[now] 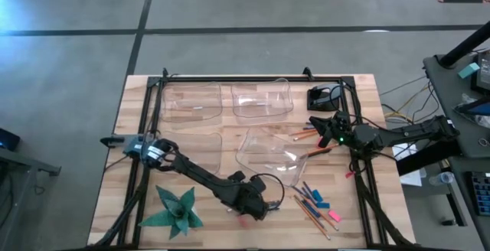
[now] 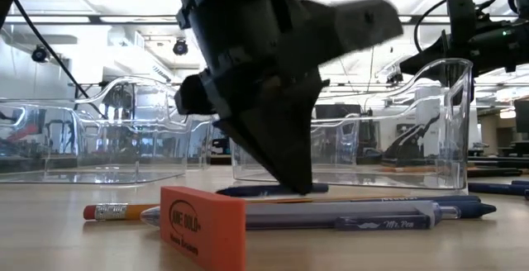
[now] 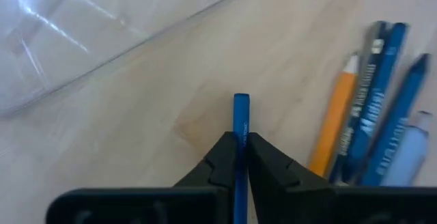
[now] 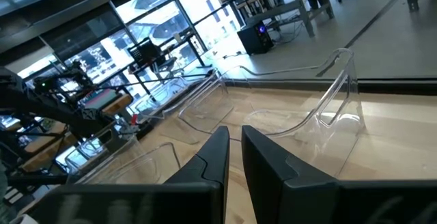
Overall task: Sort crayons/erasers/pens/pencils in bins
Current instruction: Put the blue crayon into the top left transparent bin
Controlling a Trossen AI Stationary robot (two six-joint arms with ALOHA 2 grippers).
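My left gripper (image 1: pixel 256 209) is near the table's near edge, shut on a thin blue crayon (image 3: pixel 241 111); the low view shows its fingers (image 2: pixel 299 184) pointing down at the table. Beside it lie an orange pencil (image 3: pixel 334 125) and blue pens (image 3: pixel 379 108). My right gripper (image 1: pixel 328 131) hovers at the right side with its fingers (image 4: pixel 235 149) shut on nothing, above loose orange pencils (image 1: pixel 303 135). Four clear bins sit on the far half: two at the far edge (image 1: pixel 191 102) (image 1: pixel 264 98), one on the left (image 1: pixel 195 150), and a skewed one in the middle (image 1: pixel 268 153). My left gripper pinches the blue crayon between its two fingertips, coming from above and pointing down. One end of the crayon (image 3: pixel 241 101) sticks out beyond the fingertips. In the low view the crayon (image 2: pixel 256 191) lies level at the table top; whether it is lifted clear, I cannot tell.
A green folded-paper star (image 1: pixel 178 213) lies near the near left corner. A heap of pencils, pens and erasers (image 1: pixel 314 205) lies near the near right corner. An orange eraser (image 2: pixel 202 221), a pencil (image 2: pixel 116 211) and a pen (image 2: pixel 331 216) lie at the near edge. A black object (image 1: pixel 325 96) sits far right.
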